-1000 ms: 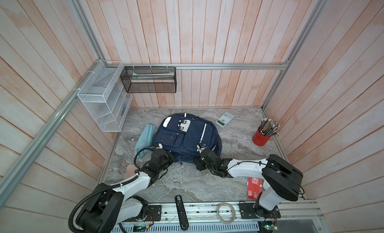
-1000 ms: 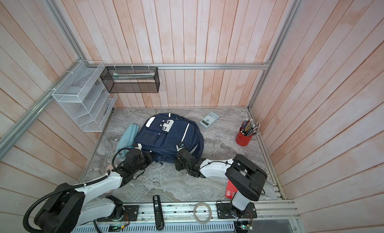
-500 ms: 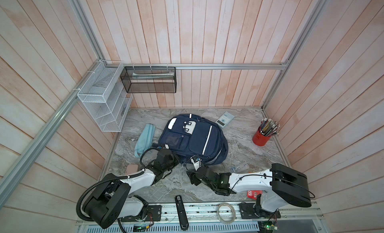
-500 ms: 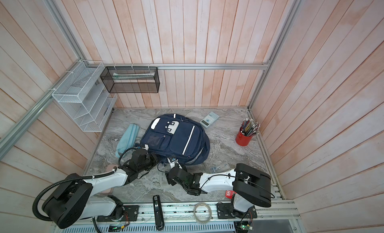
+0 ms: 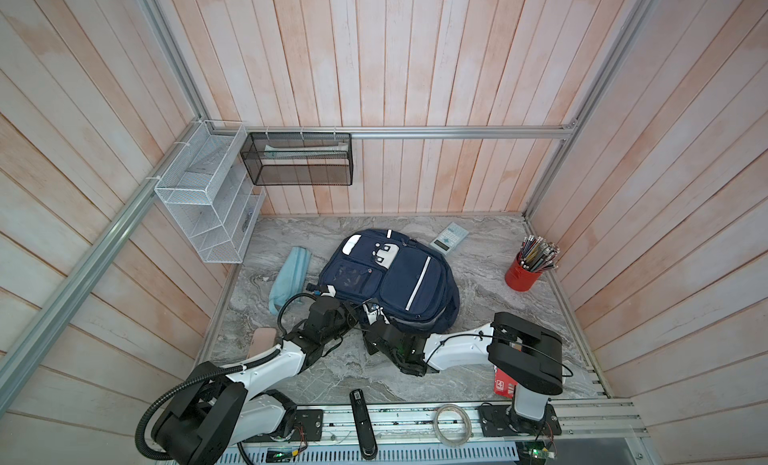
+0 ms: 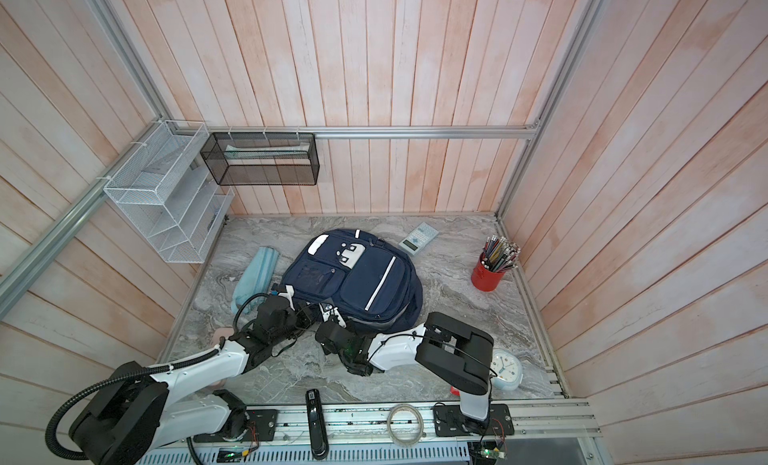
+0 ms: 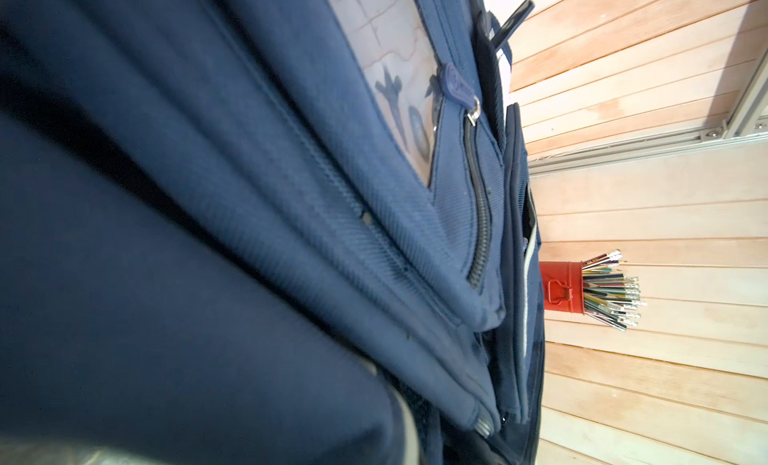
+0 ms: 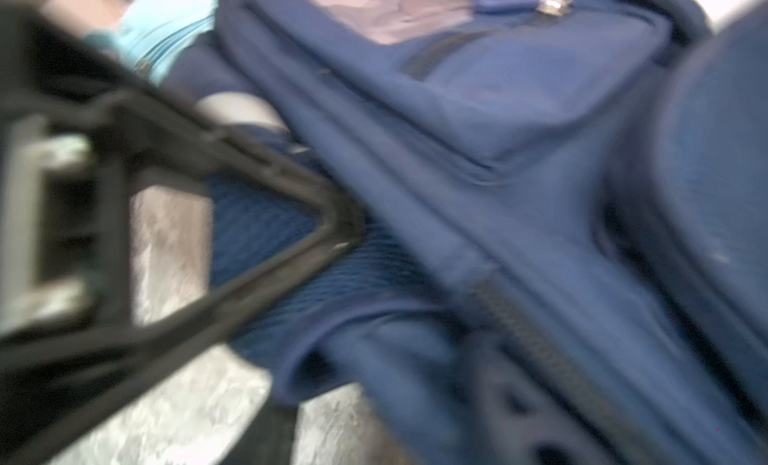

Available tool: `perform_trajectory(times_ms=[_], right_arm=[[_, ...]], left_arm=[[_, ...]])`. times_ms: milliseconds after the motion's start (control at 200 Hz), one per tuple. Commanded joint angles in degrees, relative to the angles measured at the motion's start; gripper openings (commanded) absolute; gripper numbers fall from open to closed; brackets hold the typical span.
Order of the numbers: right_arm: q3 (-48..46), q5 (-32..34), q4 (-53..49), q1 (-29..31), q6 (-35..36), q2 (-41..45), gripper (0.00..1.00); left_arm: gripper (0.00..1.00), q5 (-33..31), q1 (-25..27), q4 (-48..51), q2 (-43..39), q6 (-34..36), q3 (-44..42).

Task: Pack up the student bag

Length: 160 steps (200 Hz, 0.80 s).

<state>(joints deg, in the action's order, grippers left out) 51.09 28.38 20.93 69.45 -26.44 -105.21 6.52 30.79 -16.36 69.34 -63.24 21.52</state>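
The student bag (image 5: 390, 280) (image 6: 353, 276), a big navy backpack with white stripes and patches, lies flat in the middle of the marble table in both top views. My left gripper (image 5: 351, 313) (image 6: 309, 313) is shut on the fabric at the bag's near left corner. The right wrist view shows its black frame (image 8: 332, 222) in front of the bag (image 8: 498, 151). My right gripper (image 5: 372, 311) (image 6: 330, 311) sits at the bag's near edge, right beside the left one. Its jaws are hidden and its wrist view is blurred. Bag fabric (image 7: 249, 234) fills the left wrist view.
A light blue pencil case (image 5: 289, 276) lies left of the bag and a calculator (image 5: 449, 238) lies behind it. A red cup of pencils (image 5: 523, 272) stands at the right. A clock (image 6: 505, 369) and a red box (image 5: 503, 384) sit by the right arm's base. Wire shelves (image 5: 203, 201) hang at the left wall.
The bag has slid a little to the right. My right gripper drew back from the bag's edge, moved left, then came forward to the edge beside the left gripper.
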Motion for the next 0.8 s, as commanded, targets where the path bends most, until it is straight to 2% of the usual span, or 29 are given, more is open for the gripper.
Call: perform_trajectory(times_ms=[0,75,225,350,615,725,795], right_arm=[[-0.39,4.36,3.77,-3.63,1.35,1.73,0.17],[-2.17,1.22,4.58,-3.75,2.95,3.78,0.01],[-10.15,-14.95,9.06,-6.13,3.93,9.54,0.00],[-14.52,-17.84,5.60,-8.04,0.81,13.64,0.00],[-19.66,-18.97,-2.94,-9.66,1.23,22.30,0.00],[-23.30,-20.45,-6.38,-12.76,1.69,27.86,0.00],[-26.25,-23.86,-8.00,-16.56,1.93,31.89,0.00]], left_arm=[[0.00,5.22,1.47,-0.77,-1.38,1.86,0.06],[0.00,5.03,1.05,0.99,-0.11,4.08,2.01],[0.00,5.13,-1.06,1.80,1.63,5.77,3.71],[0.00,6.10,-3.33,0.48,1.89,5.78,3.18],[0.00,5.88,-4.84,1.63,1.46,6.79,3.68],[0.00,5.59,-5.97,2.93,1.25,7.93,4.39],[0.00,5.28,-6.48,3.40,1.29,8.70,4.93]])
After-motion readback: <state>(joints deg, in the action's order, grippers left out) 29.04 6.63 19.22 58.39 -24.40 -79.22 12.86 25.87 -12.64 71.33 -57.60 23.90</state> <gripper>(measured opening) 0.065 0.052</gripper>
